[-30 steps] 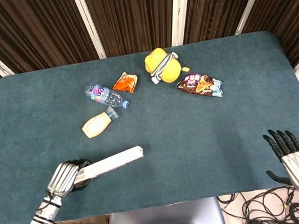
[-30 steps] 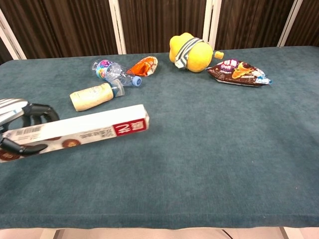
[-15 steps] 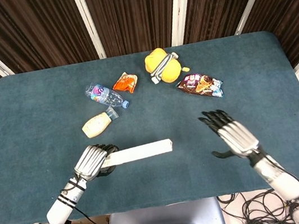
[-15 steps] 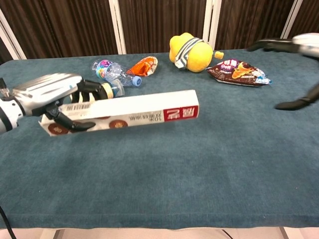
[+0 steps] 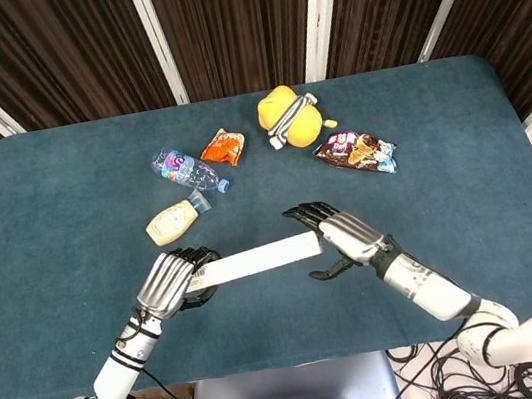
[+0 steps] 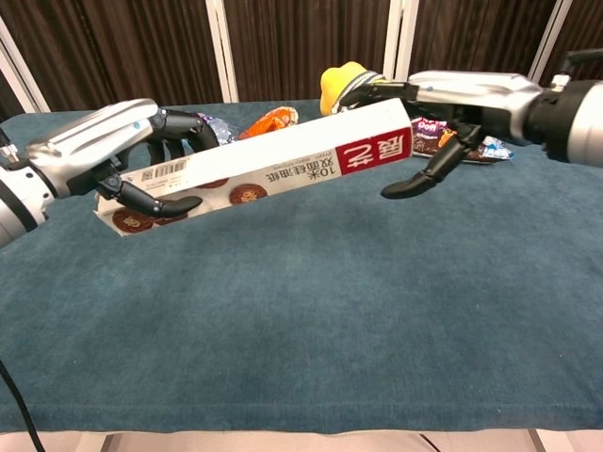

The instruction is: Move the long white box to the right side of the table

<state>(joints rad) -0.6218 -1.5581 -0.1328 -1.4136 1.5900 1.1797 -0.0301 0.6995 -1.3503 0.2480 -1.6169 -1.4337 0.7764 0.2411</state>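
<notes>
chest view shows the long white box (image 6: 254, 169) lifted clear of the tabletop (image 6: 311, 320), tilted so its red-labelled end sits higher, toward the right. the left robot hand (image 6: 127, 165) grips the lower, left end, fingers curled over the top edge and thumb under the printed face. the right robot hand (image 6: 429, 118) is at the box's raised end with its fingers spread, thumb hanging below the red label and the other fingers reaching behind the top edge; it looks to be touching or just about touching the box, but a firm hold cannot be told from either view.

from the head view the long white box (image 5: 260, 258) lies across the near middle of the tabletop (image 5: 62, 191), spanning between the left robot hand (image 5: 170, 282) and the right robot hand (image 5: 338, 239).

further back, a cream bottle (image 5: 173, 220) lies near the left robot hand, with a clear plastic bottle (image 5: 187, 169) and an orange packet (image 5: 223, 146) beyond it. a yellow plush toy (image 5: 291, 118) and a dark snack bag (image 5: 356, 152) sit toward the far right, well apart from the box.
</notes>
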